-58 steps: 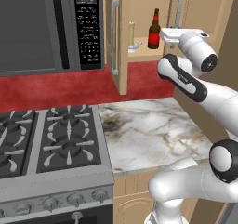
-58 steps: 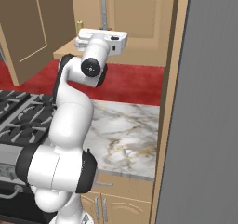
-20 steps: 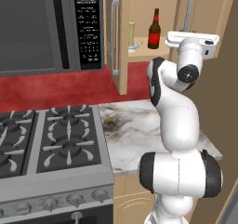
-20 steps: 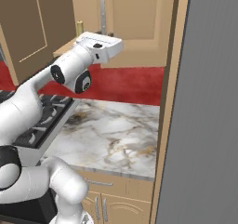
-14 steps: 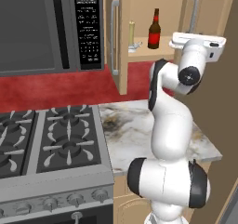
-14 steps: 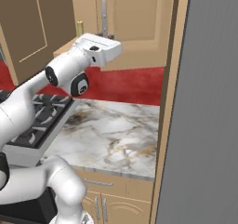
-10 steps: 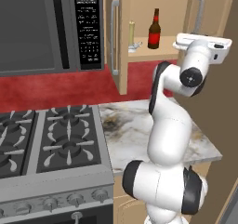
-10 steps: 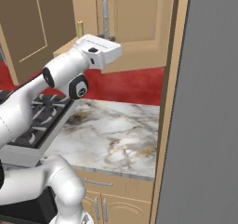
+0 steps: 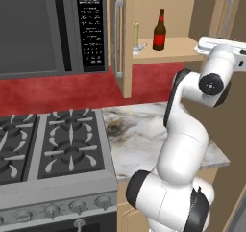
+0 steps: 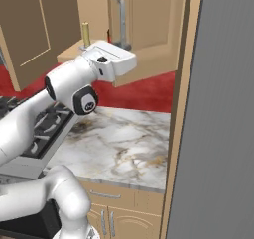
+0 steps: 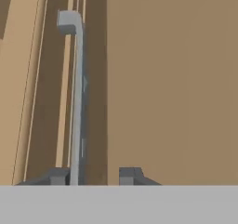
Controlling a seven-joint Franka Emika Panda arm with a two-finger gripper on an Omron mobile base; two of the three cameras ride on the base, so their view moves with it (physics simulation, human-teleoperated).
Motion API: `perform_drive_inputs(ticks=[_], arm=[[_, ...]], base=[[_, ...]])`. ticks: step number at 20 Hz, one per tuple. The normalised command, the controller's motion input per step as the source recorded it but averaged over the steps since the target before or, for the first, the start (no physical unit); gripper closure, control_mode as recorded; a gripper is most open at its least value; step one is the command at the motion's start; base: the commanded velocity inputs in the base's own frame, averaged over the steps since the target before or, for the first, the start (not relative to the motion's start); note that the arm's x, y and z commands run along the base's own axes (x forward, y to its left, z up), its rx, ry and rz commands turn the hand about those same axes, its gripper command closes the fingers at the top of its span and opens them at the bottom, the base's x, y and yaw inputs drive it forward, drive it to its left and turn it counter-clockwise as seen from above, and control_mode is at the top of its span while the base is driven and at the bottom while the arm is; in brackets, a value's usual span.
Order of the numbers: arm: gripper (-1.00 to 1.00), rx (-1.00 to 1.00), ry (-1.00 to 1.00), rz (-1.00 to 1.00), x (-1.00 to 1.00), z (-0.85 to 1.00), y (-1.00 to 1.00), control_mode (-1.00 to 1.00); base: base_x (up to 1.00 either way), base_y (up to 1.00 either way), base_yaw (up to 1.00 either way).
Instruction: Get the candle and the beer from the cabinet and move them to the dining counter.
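Note:
In the open cabinet (image 9: 178,47) the beer (image 9: 159,31), a dark brown bottle with a red label, stands upright on the shelf. The pale candle (image 9: 136,33) in its small silver holder stands left of it, and its top pokes up behind my arm (image 10: 85,33). My gripper (image 11: 93,175) is at the right cabinet door, well right of the bottle. Its fingers are apart around the door's silver bar handle (image 11: 76,102), which runs close by the left fingertip (image 11: 58,175). My white hand (image 9: 218,45) hides the fingers in the left base view. The dining counter is out of view.
A black microwave (image 9: 48,29) hangs left of the cabinet, above a gas stove (image 9: 57,144). A short marble countertop (image 9: 139,135) lies under my arm. The cabinet's left door (image 9: 126,43) stands open. A tall grey panel (image 10: 223,109) closes off the right side.
My hand has moved right, away from the bottle and to the right door's handle, and has dropped slightly. Candle and beer have not moved.

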Motion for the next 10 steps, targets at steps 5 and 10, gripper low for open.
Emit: perform_drive_inputs(ticks=[5,10], arm=[[1.0,0.0,0.0,-0.06,-0.54,0.05,-0.48,-1.0],[1.0,0.0,0.0,-0.05,-0.44,0.01,-0.42,-1.0]], base=[[0.0,0.0,0.0],[0.0,0.0,0.0]])
